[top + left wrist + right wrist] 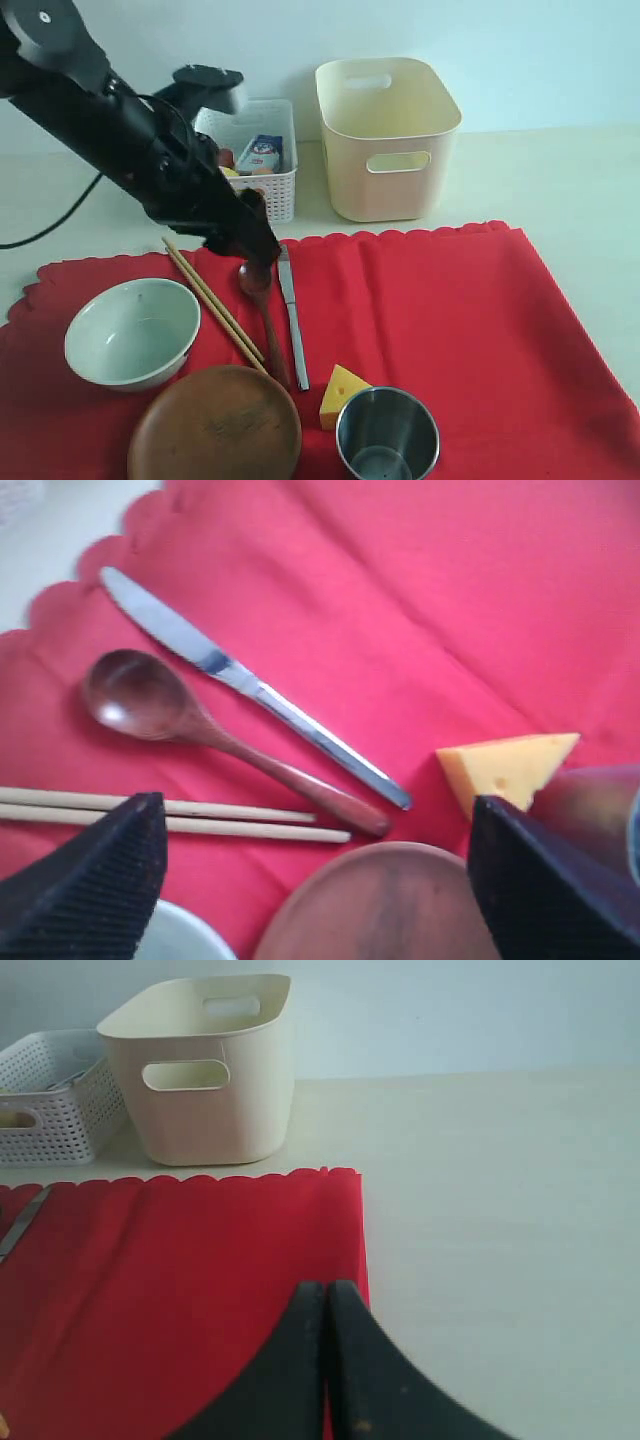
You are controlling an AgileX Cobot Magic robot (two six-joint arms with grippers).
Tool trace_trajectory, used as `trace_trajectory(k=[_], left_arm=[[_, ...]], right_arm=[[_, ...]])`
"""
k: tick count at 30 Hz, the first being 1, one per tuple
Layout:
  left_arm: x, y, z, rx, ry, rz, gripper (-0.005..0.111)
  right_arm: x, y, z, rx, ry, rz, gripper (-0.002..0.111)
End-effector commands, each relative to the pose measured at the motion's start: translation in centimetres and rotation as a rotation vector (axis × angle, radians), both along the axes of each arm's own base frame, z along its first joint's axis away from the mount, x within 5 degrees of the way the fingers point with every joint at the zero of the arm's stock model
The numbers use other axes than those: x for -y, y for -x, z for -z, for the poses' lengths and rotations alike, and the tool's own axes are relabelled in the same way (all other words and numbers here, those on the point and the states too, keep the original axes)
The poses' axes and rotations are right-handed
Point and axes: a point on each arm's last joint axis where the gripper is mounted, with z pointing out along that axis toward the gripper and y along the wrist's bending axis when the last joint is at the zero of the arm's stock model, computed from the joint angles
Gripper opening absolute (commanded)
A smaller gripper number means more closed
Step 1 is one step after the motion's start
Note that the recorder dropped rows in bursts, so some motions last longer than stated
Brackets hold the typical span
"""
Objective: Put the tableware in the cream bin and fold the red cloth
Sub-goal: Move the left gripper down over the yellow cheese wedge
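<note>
The red cloth [450, 320] lies spread on the table. On its left part sit a pale green-white bowl [132, 330], a wooden plate [215, 425], a steel cup [387, 437], chopsticks [215, 305], a dark wooden spoon [262, 300] and a knife [292, 315]. My left gripper [258, 248] hangs open well above the tableware, holding nothing. Its wrist view shows the knife [250, 680], spoon [140, 695], chopsticks [200, 820] and plate [380, 910] below the open left gripper [315, 815]. The cream bin [388, 135] stands behind the cloth. My right gripper [325, 1290] is shut and empty over the cloth's right edge [180, 1280]; the exterior view does not show it.
A yellow cheese wedge [342, 393] lies between the knife and the cup. A white perforated basket [255, 150] with small items stands left of the cream bin, behind my left arm. Bare table [570, 180] lies right of the bin and the cloth.
</note>
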Motion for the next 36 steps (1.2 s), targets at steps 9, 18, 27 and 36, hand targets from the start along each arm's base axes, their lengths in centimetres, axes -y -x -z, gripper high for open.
trace_trajectory(k=[9,18,27,36], left_arm=[[7.2,5.2,0.6,0.100,-0.003,0.168,0.078],[8.0,4.4,4.4,0.037,-0.084,0.106,0.096],[8.5,4.0,7.3,-0.022,-0.114,0.092,0.096],[9.1,4.5,8.7,-0.110,-0.074,0.119,0.096]], right_arm=[[0.0,0.0,-0.1,0.018,0.002,0.003,0.000],[0.0,0.0,-0.1,0.018,0.002,0.003,0.000],[0.0,0.0,-0.1,0.018,0.002,0.003,0.000],[0.0,0.0,-0.1,0.018,0.002,0.003,0.000]])
